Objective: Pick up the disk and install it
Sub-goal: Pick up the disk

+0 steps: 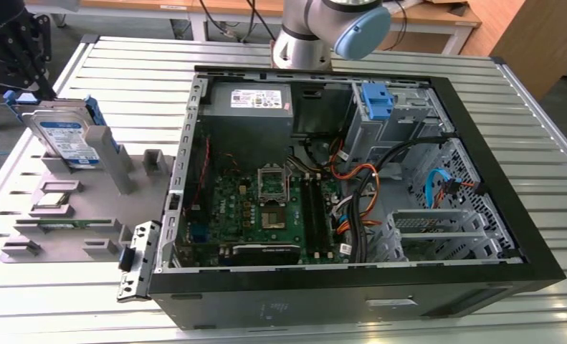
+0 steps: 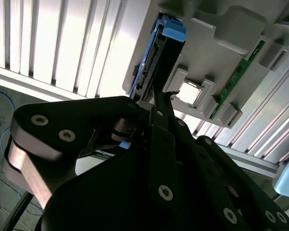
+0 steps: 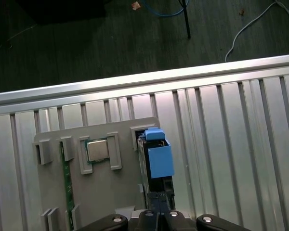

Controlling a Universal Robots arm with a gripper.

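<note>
desk (image 1: 551,143): slatted metal, under the disk.
case (image 1: 360,290): open, on the exterior view's right of the disk.
holder (image 1: 63,218): grey, carries the disk.
disk (image 1: 70,136): upright in holder slot, not yet lifted.
gripper (image 1: 46,92): just above the disk's top edge.
fingers (image 2: 158,130): look together, nothing between.
step: pick-up approach, I'd say.
next: needs fingers spread to straddle the disk.
</note>
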